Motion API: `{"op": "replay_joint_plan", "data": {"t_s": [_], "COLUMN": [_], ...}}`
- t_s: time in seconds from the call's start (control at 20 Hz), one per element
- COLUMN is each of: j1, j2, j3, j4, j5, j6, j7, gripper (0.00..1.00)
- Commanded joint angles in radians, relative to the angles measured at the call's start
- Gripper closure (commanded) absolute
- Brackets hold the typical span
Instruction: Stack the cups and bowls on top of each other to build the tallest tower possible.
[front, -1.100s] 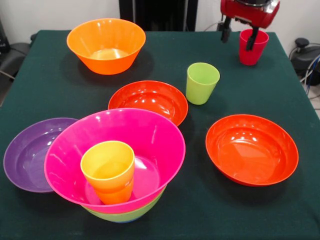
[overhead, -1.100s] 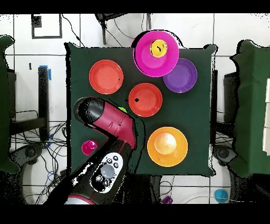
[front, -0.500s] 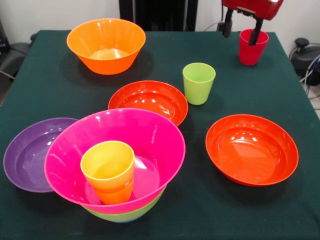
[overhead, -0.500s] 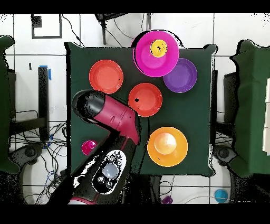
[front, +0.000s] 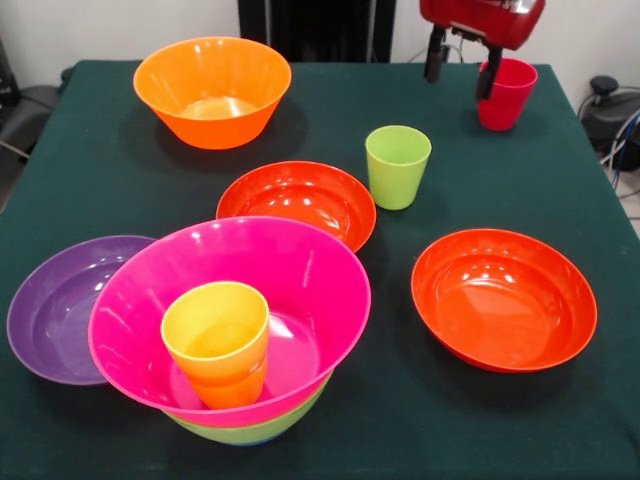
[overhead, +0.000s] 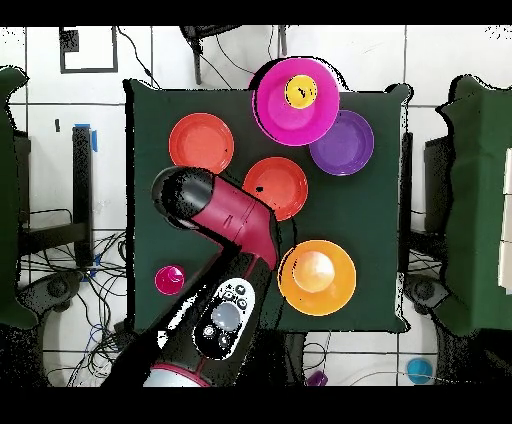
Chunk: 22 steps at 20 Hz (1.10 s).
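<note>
My gripper hangs open over the table's right side with nothing between its fingers. The finger on the right in the front view overlaps the left rim of the red cup, which stands upright on the cloth. The lime green cup stands alone nearer the middle. The tower is a magenta bowl nested in a lime-green bowl, with the yellow-orange cup standing inside it. In the overhead view the arm hides the gripper and the green cup. The red cup shows beside the arm.
A deep orange bowl sits at the far left. Two shallow red-orange bowls lie mid-table and at the right. A purple bowl touches the tower's left side. Dark green cloth covers the table.
The gripper shifted left, leaving the red cup standing in place. The green cup sits slightly further left than a second ago.
</note>
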Motion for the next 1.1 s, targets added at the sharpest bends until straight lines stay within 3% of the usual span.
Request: {"op": "replay_joint_plan", "data": {"t_s": [0.05,0.6,1.1], "j1": [-0.052,-0.080,-0.095], "j2": [0.068,0.073,0.081], "j3": [0.158,0.207,0.235], "j4": [0.032,0.077,0.082], "j5": [-0.073,-0.088,-0.097], "j6": [-0.125,-0.224,-0.258], "j7": [0.052,0.037,0.048], "gripper": [0.00,0.00,0.00]}}
